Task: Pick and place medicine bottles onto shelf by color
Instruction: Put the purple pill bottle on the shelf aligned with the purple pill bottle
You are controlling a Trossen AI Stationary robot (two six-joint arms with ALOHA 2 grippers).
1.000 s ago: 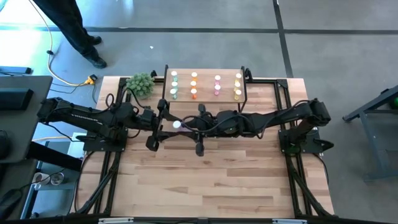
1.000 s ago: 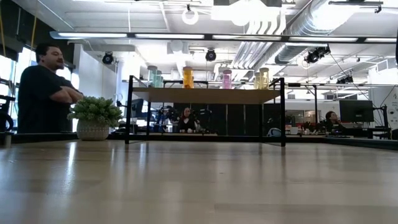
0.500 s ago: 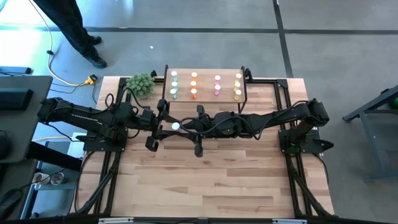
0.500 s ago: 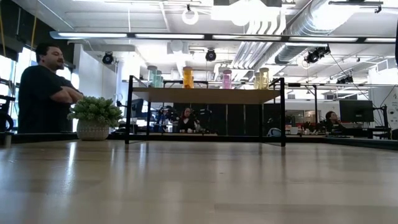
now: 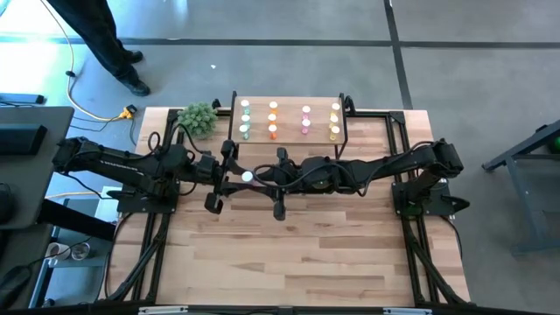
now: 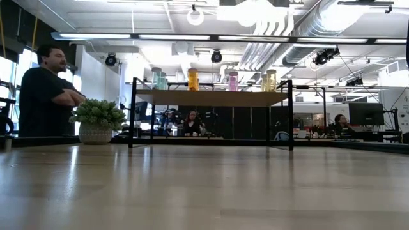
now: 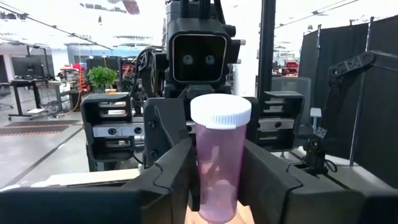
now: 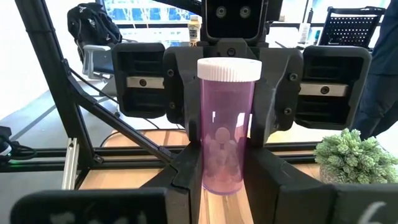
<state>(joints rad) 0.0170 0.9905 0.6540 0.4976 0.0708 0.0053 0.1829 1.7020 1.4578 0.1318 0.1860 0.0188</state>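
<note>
While both jaws meet above desk centre, left gripper and right gripper each clamp one pink bottle, held upright; its base is visible. Shelf bottles' colours show plainly.

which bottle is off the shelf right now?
The pink bottle held upright between the left hand and right hand, in front of the shelf; the rest stand on it.

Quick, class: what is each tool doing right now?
Left tool: closed on the pink bottle.
Right tool: closed on the same pink bottle.
</note>
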